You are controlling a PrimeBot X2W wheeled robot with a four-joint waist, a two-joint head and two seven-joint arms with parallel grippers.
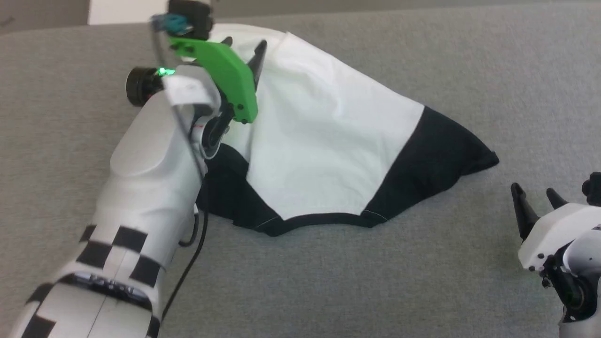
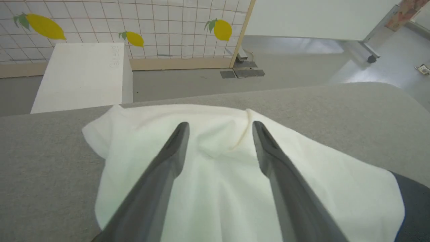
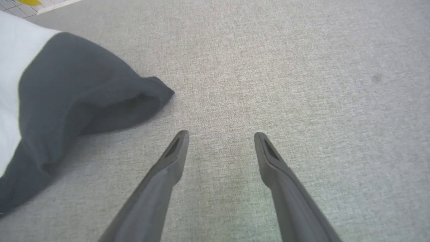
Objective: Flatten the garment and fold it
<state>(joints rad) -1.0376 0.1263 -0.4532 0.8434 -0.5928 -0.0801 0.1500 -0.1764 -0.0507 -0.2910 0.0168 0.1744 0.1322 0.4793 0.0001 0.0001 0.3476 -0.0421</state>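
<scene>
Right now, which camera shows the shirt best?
The head view: nearly all of the shirt lies there, white body, black sleeves and neckline. The left wrist view shows its white part past the open left fingers; the right wrist view catches one black sleeve.

Shirt (image 1: 328,141) lies heaped across centre frame, blocking the middle of the grey surface (image 1: 469,56). Left arm (image 1: 150,155) bars the left side; left gripper (image 1: 245,44), jaws spread, hangs over the shirt's far edge. Passage free along the bottom and upper right. Right gripper (image 1: 533,190), lower right, faces bare surface.
</scene>
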